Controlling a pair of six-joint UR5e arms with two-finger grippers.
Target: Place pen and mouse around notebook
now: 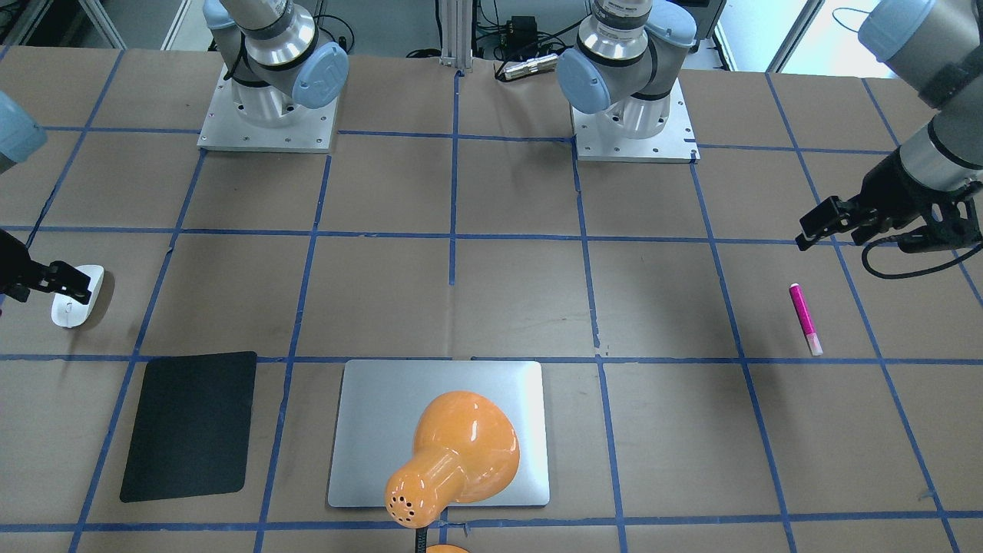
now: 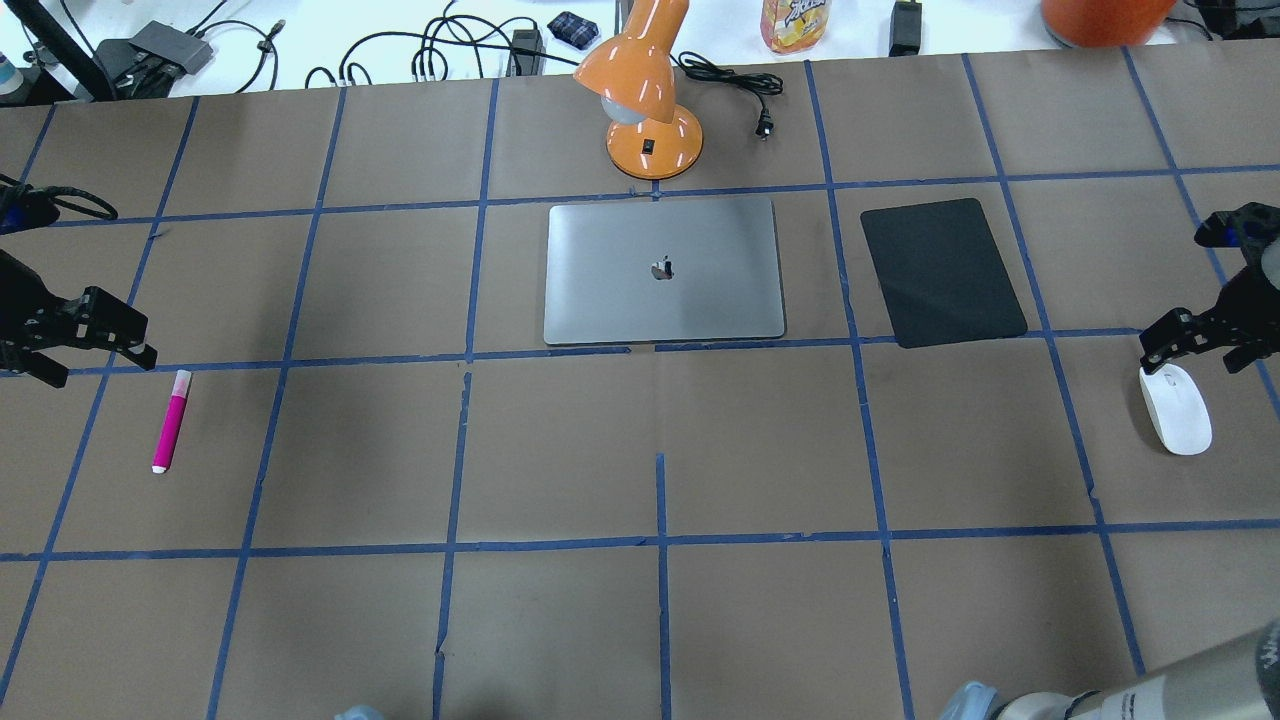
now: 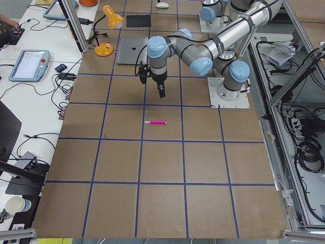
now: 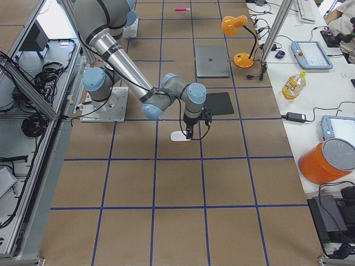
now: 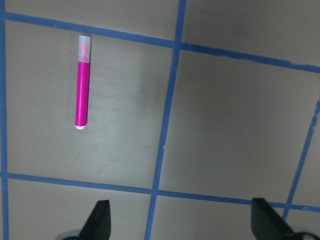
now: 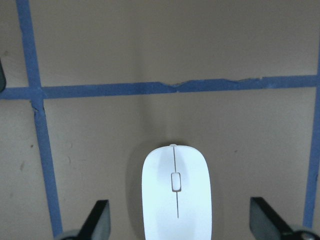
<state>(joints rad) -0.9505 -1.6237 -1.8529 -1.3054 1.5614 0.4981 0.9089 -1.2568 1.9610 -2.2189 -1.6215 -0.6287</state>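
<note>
Bright, even light; soft shadows.

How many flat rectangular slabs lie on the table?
2. The silver notebook lies mid-table by the orange lamp; the black mat lies apart from it, on the robot's right side. None seems hidden.

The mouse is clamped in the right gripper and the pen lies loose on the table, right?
No: the mouse lies free on the table; the right gripper is open and not touching it, as the right wrist-mounted view shows. The pen does lie loose.
</note>
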